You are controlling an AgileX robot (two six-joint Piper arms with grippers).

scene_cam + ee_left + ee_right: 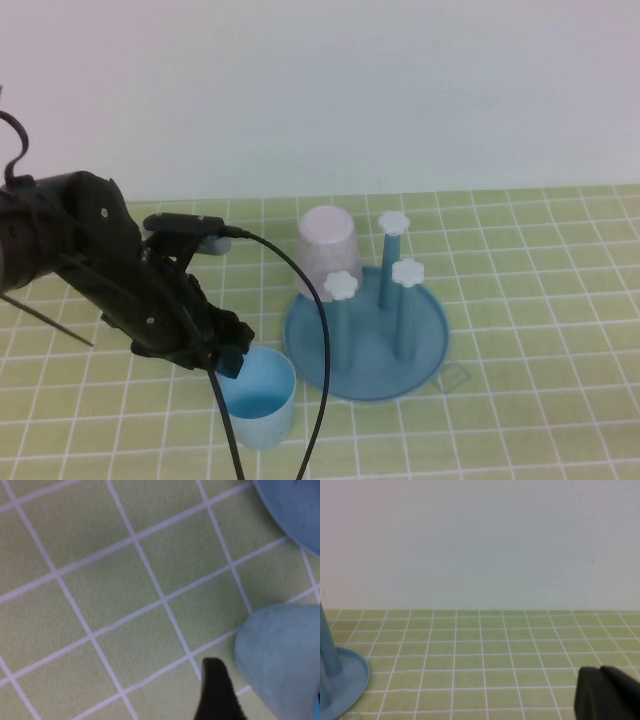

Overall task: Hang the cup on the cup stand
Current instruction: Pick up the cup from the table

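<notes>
Reaching in from the robot's left, the left pincer (232,358) sits low at the near-left rim of the cup (256,395), one dark fingertip (217,690) just beside the cup's outer wall — it is parted, though whether it is closing, I cannot tell. The light blue cup stands upright, mouth up, on the green-tiled bench (520,400), just left of the cup stand (366,335) and nearer the robot. A pale lilac cup (328,255) hangs upside down on a far-left peg. The right pincer (607,695) shows only in its wrist view, high over the bench to the stand's side; it is shut on nothing.
</notes>
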